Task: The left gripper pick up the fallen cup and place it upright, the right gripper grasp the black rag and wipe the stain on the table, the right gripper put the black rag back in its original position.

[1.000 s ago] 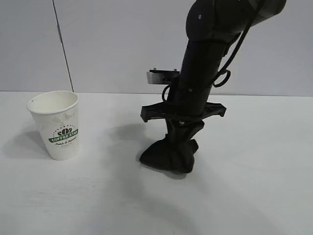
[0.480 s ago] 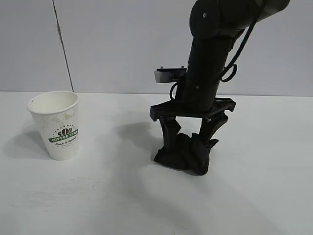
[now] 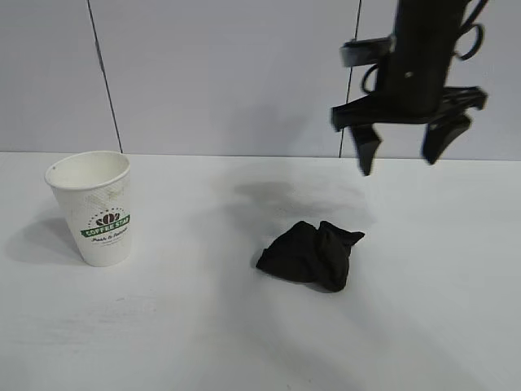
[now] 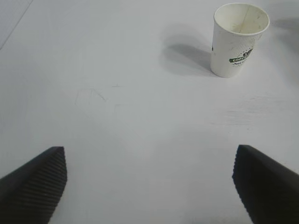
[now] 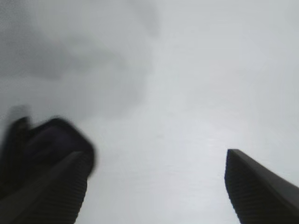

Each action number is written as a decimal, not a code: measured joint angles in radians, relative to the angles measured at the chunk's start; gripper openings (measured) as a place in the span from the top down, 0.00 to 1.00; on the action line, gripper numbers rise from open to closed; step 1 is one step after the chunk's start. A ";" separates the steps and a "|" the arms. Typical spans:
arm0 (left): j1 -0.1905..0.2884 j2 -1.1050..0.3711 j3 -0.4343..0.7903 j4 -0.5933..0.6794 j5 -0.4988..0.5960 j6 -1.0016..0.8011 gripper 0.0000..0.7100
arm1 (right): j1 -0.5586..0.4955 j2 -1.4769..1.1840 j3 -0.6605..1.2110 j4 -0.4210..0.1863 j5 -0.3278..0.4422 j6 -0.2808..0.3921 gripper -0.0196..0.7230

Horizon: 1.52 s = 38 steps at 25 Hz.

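Right gripper hangs high above the table, fingers spread wide, nothing between them. In the exterior view it sits up and to the right of the black rag, well apart from it. The rag lies in a loose bunch on the tabletop, right of centre, touching nothing else.

Left gripper — only the two fingertips show in its wrist view, set wide apart over bare table, holding nothing. It does not appear in the exterior view.

Cup stands upright near the left edge, mouth up, well apart from the rag. No stain can be made out on the surface between them.

Judgement: cup righted, rag set down, so the task looks at or near its end; the step in hand is the right arm's retreat. To do it well, lift clear straight up before swinging aside, so the fingers cannot snag a fold and drag the rag. Keep the fingers apart until well away.
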 joint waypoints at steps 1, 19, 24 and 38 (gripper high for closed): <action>0.000 0.000 0.000 0.000 0.000 0.000 0.02 | -0.044 -0.023 0.000 -0.022 0.019 0.005 0.22; 0.000 0.000 0.000 0.000 0.000 0.000 0.02 | -0.585 -0.711 0.019 0.378 0.119 -0.262 0.22; 0.000 0.000 0.000 0.000 0.000 0.000 0.02 | -0.478 -0.992 0.112 0.491 0.119 -0.370 0.22; 0.000 0.000 0.000 0.000 0.000 0.000 0.02 | -0.443 -1.799 0.795 0.485 0.064 -0.385 0.22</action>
